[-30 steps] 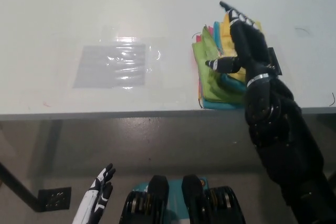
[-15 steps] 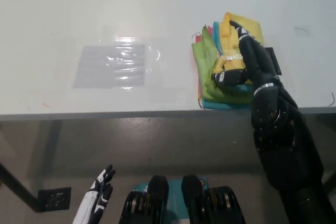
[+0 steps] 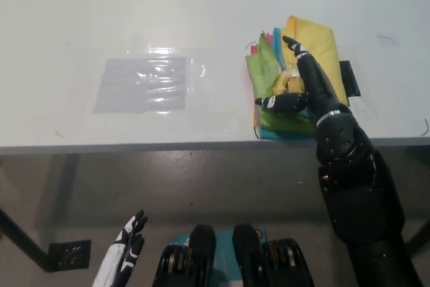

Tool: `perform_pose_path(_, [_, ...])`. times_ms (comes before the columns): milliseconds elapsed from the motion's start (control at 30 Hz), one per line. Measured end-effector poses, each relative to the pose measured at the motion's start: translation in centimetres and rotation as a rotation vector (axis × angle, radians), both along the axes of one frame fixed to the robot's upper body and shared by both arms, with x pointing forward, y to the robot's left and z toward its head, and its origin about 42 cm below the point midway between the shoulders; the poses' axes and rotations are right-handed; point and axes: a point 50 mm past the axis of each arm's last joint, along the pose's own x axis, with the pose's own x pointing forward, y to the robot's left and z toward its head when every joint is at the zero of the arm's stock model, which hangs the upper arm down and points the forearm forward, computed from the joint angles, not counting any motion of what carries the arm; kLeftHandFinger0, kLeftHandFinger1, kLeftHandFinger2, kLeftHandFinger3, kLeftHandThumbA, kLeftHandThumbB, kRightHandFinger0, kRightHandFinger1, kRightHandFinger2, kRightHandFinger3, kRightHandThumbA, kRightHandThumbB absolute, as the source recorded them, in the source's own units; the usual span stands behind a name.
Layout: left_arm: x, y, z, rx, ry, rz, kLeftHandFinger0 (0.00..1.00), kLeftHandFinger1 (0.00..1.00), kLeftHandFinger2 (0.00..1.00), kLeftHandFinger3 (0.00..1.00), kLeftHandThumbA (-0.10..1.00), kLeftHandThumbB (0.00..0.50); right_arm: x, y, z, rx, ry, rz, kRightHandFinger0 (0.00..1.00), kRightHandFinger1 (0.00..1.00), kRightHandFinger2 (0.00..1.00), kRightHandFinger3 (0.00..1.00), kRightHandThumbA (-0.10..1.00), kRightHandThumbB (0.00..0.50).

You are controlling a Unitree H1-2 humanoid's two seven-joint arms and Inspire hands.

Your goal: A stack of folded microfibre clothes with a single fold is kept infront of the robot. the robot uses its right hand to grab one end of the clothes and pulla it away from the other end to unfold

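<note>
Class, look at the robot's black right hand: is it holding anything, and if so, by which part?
It is holding nothing. The right hand is held over the cloth stack with thumb and fingers apart; no grasp shows.

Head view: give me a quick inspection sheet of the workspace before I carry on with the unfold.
Surface: white table, front edge in view, mostly bare.
Job's things: stack of cloths, yellow, green, blue and pink layers, near the table's front edge; yellow cloth on top.
Clutter: clear plastic sheet lying flat, left of the stack; small black object at the stack's right side.
Robot hands: right robot hand held over the stack, thumb and fingers apart, holding nothing; left robot hand idle below table level, fingers apart.
Cables: nothing seen.
Surroundings: dark bracket under the table, lower left.
</note>
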Motion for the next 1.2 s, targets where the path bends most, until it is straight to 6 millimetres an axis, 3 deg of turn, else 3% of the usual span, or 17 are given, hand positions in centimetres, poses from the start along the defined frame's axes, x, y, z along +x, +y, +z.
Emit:
perform_pose_path(267, [0.0, 0.0, 0.0, 0.001, -0.001, 0.0, 1.0, 1.0, 1.0, 1.0, 1.0, 0.5, 1.7, -0.7, -3.0, -0.002, 0.132, -0.032, 1.0, 1.0, 1.0, 1.0, 0.91, 0.5])
perform_pose_path(533, [0.0, 0.0, 0.0, 0.003, -0.001, -0.001, 1.0, 1.0, 1.0, 1.0, 1.0, 0.5, 3.5, -0.4, -4.0, -0.085, 0.176, -0.062, 1.0, 1.0, 1.0, 1.0, 0.81, 0.5])
perform_pose_path(600, [0.1, 0.0, 0.0, 0.003, -0.001, -0.001, 1.0, 1.0, 1.0, 1.0, 1.0, 0.5, 3.8, -0.4, -4.2, -0.115, 0.18, -0.068, 1.0, 1.0, 1.0, 1.0, 0.74, 0.5])
perform_pose_path(667, [0.1, 0.1, 0.0, 0.004, -0.001, -0.001, 1.0, 1.0, 1.0, 1.0, 1.0, 0.5, 4.2, -0.3, -4.5, -0.151, 0.182, -0.078, 1.0, 1.0, 1.0, 1.0, 0.5, 0.431])
perform_pose_path(700, [0.1, 0.1, 0.0, 0.004, -0.001, -0.001, 1.0, 1.0, 1.0, 1.0, 1.0, 0.5, 4.2, -0.2, -4.5, -0.166, 0.178, -0.08, 0.63, 0.82, 0.92, 1.0, 0.24, 0.307])
perform_pose_path(733, [0.1, 0.1, 0.0, 0.004, -0.001, -0.001, 1.0, 1.0, 1.0, 1.0, 1.0, 0.5, 4.3, -0.1, -4.6, -0.192, 0.173, -0.088, 0.09, 0.23, 0.44, 1.0, -0.04, 0.319])
perform_pose_path(767, [0.2, 0.1, 0.1, 0.004, -0.002, -0.001, 1.0, 1.0, 1.0, 1.0, 1.0, 0.5, 4.3, 0.1, -4.8, -0.223, 0.162, -0.097, 0.02, 0.06, 0.27, 1.0, -0.09, 0.297])
perform_pose_path(800, [0.2, 0.1, 0.1, 0.004, -0.002, -0.002, 1.0, 1.0, 1.0, 1.0, 1.0, 0.5, 4.3, 0.1, -4.7, -0.233, 0.148, -0.108, 0.0, 0.0, 0.1, 0.84, -0.1, 0.274])
perform_pose_path(833, [0.2, 0.1, 0.1, 0.005, -0.002, -0.002, 1.0, 1.0, 1.0, 1.0, 1.0, 0.5, 4.3, 0.1, -4.7, -0.242, 0.127, -0.122, 0.0, 0.0, 0.08, 0.48, -0.1, 0.259])
perform_pose_path(867, [0.2, 0.1, 0.1, 0.005, -0.002, -0.002, 1.0, 1.0, 1.0, 1.0, 1.0, 0.5, 4.4, 0.0, -4.5, -0.246, 0.104, -0.139, 0.0, 0.0, 0.1, 0.34, -0.1, 0.248])
perform_pose_path(900, [0.2, 0.1, 0.1, 0.005, -0.002, -0.002, 1.0, 1.0, 1.0, 1.0, 1.0, 0.5, 4.4, -0.2, -4.5, -0.248, 0.082, -0.155, 0.0, 0.06, 0.16, 0.27, -0.1, 0.262])
perform_pose_path(933, [0.2, 0.1, 0.1, 0.005, -0.002, -0.002, 1.0, 1.0, 1.0, 1.0, 1.0, 0.5, 4.4, -0.4, -4.4, -0.248, 0.061, -0.174, 0.0, 0.04, 0.16, 0.24, -0.1, 0.248])
perform_pose_path(1000, [0.3, 0.0, 0.1, 0.005, -0.005, -0.002, 1.0, 1.0, 1.0, 1.0, 1.0, 0.5, 4.5, -0.8, -4.5, -0.237, 0.026, -0.203, 0.0, 0.15, 0.4, 0.32, -0.1, 0.254])
perform_pose_path(1033, [0.4, 0.0, 0.2, 0.005, -0.007, -0.003, 1.0, 1.0, 1.0, 1.0, 1.0, 0.5, 4.5, -1.0, -4.5, -0.228, 0.011, -0.217, 0.0, 0.27, 0.66, 0.49, -0.1, 0.221])
perform_pose_path(1067, [0.5, 0.0, 0.2, 0.005, -0.009, -0.003, 1.0, 1.0, 1.0, 1.0, 1.0, 0.5, 4.5, -1.2, -4.6, -0.218, -0.006, -0.232, 0.0, 0.35, 0.8, 0.6, -0.1, 0.227])
perform_pose_path(1133, [0.7, 0.0, 0.4, 0.006, -0.015, -0.005, 1.0, 1.0, 1.0, 1.0, 1.0, 0.5, 4.4, -1.7, -4.8, -0.191, -0.033, -0.258, 0.0, 0.45, 0.9, 0.81, -0.1, 0.237])
perform_pose_path(1200, [1.0, 0.0, 0.5, 0.009, -0.021, -0.007, 1.0, 1.0, 1.0, 1.0, 1.0, 0.5, 4.4, -2.0, -5.1, -0.159, -0.06, -0.278, 0.01, 0.48, 0.9, 0.84, -0.1, 0.234])
